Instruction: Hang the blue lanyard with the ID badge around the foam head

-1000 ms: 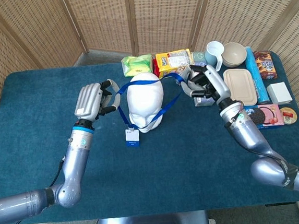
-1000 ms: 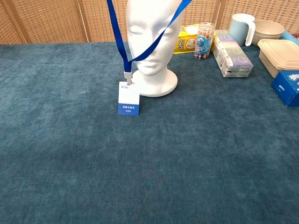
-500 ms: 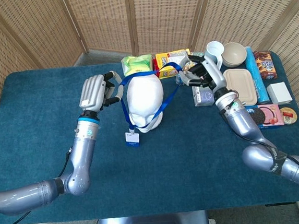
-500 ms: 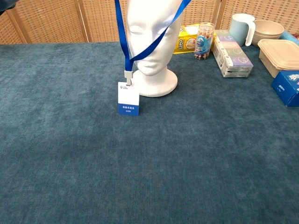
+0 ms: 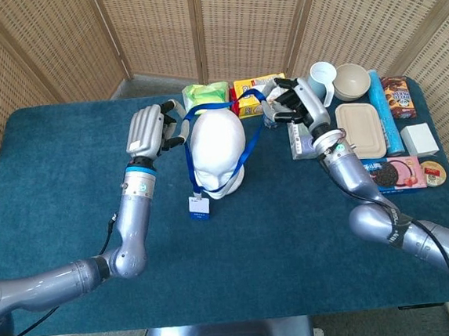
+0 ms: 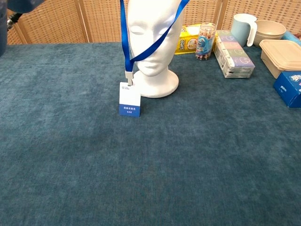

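Note:
The white foam head (image 5: 217, 149) (image 6: 151, 42) stands upright at the table's middle back. A blue lanyard (image 5: 250, 142) (image 6: 124, 42) is stretched as a loop over and behind its top. My left hand (image 5: 150, 130) holds the loop's left side beside the head. My right hand (image 5: 291, 104) holds the right side, up near the snack boxes. The strap meets below the chin at a clip, and the white ID badge (image 5: 200, 208) (image 6: 129, 99) leans against the table in front of the head's base. Neither hand shows in the chest view.
Behind the head lie a green packet (image 5: 206, 96) and a yellow snack box (image 5: 258, 90). To the right are a pencil cup (image 6: 206, 41), a grey box (image 6: 233, 53), a mug (image 5: 323, 79), a bowl (image 5: 351, 81), a lidded tray (image 5: 360, 128) and more boxes (image 5: 402, 174).
Both hands have moved toward the back of the table and closer to the head, carrying the loop from in front of the head's crown to over and behind it. The badge stays put.

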You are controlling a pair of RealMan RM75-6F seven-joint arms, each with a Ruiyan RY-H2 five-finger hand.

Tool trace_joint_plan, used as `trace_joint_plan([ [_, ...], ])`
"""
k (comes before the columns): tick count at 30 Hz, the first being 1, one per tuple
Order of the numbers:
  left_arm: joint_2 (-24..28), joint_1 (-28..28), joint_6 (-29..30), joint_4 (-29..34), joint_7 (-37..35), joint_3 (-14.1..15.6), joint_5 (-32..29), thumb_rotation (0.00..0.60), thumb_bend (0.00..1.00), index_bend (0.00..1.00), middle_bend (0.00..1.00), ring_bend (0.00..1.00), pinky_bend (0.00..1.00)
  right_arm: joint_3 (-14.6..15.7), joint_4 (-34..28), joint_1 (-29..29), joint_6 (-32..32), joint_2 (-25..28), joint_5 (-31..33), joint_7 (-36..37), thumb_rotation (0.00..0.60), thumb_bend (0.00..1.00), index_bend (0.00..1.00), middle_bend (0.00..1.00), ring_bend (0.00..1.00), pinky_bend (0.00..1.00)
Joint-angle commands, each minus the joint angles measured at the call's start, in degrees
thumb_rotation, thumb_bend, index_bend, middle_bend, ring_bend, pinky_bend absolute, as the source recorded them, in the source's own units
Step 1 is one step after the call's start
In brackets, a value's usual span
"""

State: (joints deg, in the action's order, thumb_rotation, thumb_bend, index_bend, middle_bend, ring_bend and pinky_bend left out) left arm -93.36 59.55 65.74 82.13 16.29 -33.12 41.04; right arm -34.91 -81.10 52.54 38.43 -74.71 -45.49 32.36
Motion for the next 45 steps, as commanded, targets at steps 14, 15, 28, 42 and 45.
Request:
trace_joint_plan([
  [14, -4.38, 3.91, -0.99, -7.92, 0.67, -0.23, -1.10, 0.598, 0.40, 0.64, 0.96, 1.00, 1.00, 1.06, 7.91, 3.71, -1.31, -3.65, 2.71, -3.39, 0.600, 0.57, 0.65, 1.00, 1.00, 1.00],
  [15, -4.63, 4.03, -0.97, -8.28, 0.64, -0.19, -1.04, 0.598, 0.40, 0.64, 0.96, 1.00, 1.00, 1.17, 8.40, 3.82, -1.21, -3.85, 2.68, -3.67, 0.600, 0.57, 0.66, 1.00, 1.00, 1.00],
  [28, -6.31, 4.61, 0.34, -10.91, 1.43, 0.89, 1.03, 0.525, 0.28, 0.43, 0.63, 0.60, 0.83, 1.48, 13.09, 4.97, -1.89, -5.99, 0.87, -4.36, 0.600, 0.48, 0.54, 0.83, 0.93, 0.98],
  [42, -5.62, 4.00, 1.28, -10.58, 2.05, 0.52, 1.64, 0.516, 0.12, 0.06, 0.06, 0.00, 0.16, -0.63, 14.86, 4.51, -8.68, -5.82, -8.52, 4.65, 0.530, 0.34, 0.29, 0.34, 0.35, 0.40],
  [45, -5.16, 3.29, 1.78, -10.05, 1.69, 0.72, 2.23, 0.515, 0.12, 0.06, 0.06, 0.00, 0.15, -0.74, 13.71, 3.57, -7.95, -5.45, -10.60, 6.20, 0.522, 0.33, 0.29, 0.33, 0.32, 0.37],
])
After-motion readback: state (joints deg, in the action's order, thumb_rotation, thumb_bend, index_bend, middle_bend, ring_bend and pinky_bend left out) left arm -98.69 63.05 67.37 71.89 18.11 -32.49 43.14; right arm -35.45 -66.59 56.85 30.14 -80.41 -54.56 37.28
